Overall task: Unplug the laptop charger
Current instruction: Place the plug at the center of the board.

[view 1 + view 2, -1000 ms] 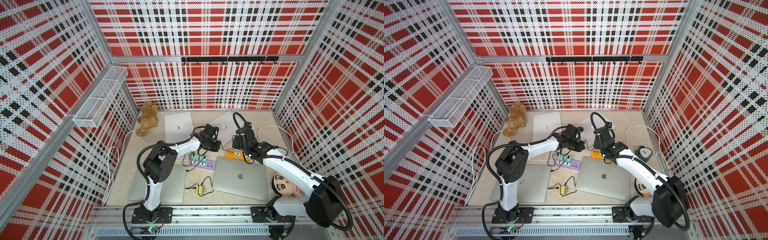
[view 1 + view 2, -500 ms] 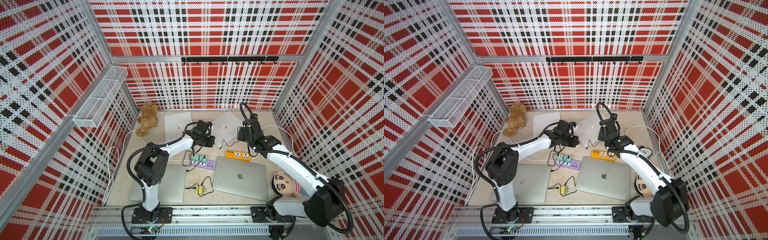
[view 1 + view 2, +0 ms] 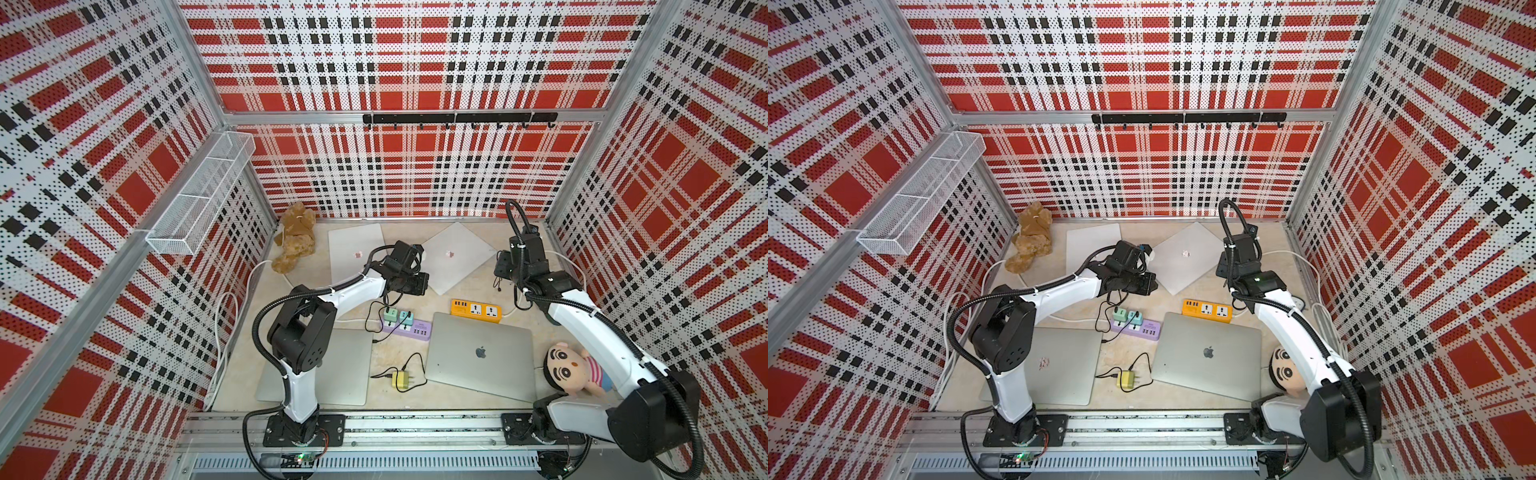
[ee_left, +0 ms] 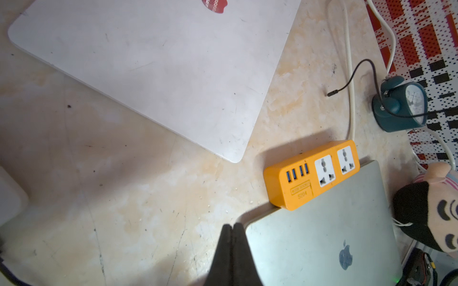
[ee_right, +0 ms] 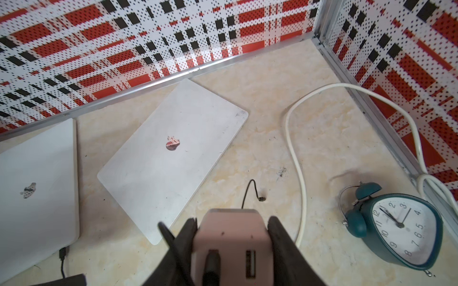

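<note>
**A:** Fingers first: what does each pair hold?

**B:** The right fingers [image 5: 278, 235] stand partly open, one on each side of a pale pink laptop charger [image 5: 230, 235], and they clamp it. The left fingers [image 4: 226, 245] are pressed flat together and hold nothing.

**A:** Where is the charger?

**B:** Read the counter [image 3: 388, 353] as a clock from above, with twelve at the back wall. The charger is held above the two o'clock area, well apart from both power strips. A thin black cable is plugged into its face. The cable's loose end [image 5: 261, 198] dangles over the counter near a tilted white laptop [image 5: 171, 158].

**A:** And the strips?

**B:** The orange power strip [image 3: 476, 309] lies near three o'clock, at about seven o'clock from the right fingers. It sits right against the back edge of a silver MacBook [image 3: 480, 357]. A purple power strip [image 3: 409, 330] at the centre carries two mint-green plugs [image 3: 397, 316]. The left fingers hover just toward twelve from it.

**A:** Anything else?

**B:** A yellow charger [image 3: 401, 379] lies at six o'clock and a second white laptop [image 3: 355, 253] at eleven. A brown teddy bear [image 3: 295, 239] sits at ten and a cartoon doll [image 3: 575, 372] at four. A teal alarm clock [image 5: 401, 222] stands by the right-hand wall, around three.
</note>
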{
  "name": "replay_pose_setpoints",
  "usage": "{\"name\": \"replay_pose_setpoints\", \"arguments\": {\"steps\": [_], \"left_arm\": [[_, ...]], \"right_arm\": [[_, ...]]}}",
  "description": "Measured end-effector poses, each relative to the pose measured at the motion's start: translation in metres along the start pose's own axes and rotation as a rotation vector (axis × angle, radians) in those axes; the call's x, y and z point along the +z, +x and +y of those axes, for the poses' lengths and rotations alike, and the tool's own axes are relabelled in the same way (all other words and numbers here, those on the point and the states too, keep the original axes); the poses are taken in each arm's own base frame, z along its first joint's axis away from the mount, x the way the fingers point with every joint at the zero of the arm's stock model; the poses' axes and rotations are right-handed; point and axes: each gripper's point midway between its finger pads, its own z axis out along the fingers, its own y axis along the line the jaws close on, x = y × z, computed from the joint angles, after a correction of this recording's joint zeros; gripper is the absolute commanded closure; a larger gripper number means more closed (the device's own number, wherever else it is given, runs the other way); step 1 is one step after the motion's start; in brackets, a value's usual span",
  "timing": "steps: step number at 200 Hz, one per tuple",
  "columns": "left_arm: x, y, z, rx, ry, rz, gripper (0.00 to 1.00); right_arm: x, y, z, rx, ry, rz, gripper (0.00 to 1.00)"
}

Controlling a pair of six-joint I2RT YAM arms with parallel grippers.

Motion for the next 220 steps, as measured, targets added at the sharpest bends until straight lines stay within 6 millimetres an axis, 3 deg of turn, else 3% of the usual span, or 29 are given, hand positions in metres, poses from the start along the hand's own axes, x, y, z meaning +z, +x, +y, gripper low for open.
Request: {"name": "replay_pose_setpoints", "arguments": {"steps": [38,67,124,220], "left_arm": [[0.001,0.007,0.003,-0.004,-0.006,0.014,0.96],[0.002,0.011,0.005,-0.007,-0.009,0.021,0.95],[0.003,0.011,0.005,-0.006,-0.007,0.022,0.95],[0.003,0.018,0.007,-0.009,-0.008,0.032,0.95]], "right_arm": [[0.035,0.031,-0.002,-0.023,0.005,0.126,0.76],[0.047,0.045,-0.003,-0.031,0.004,0.18,0.76],[0.073,0.062,-0.034,-0.005,0.056,0.281,0.75],[0.093,0.087,-0.058,0.028,0.079,0.417,0.75]]}}
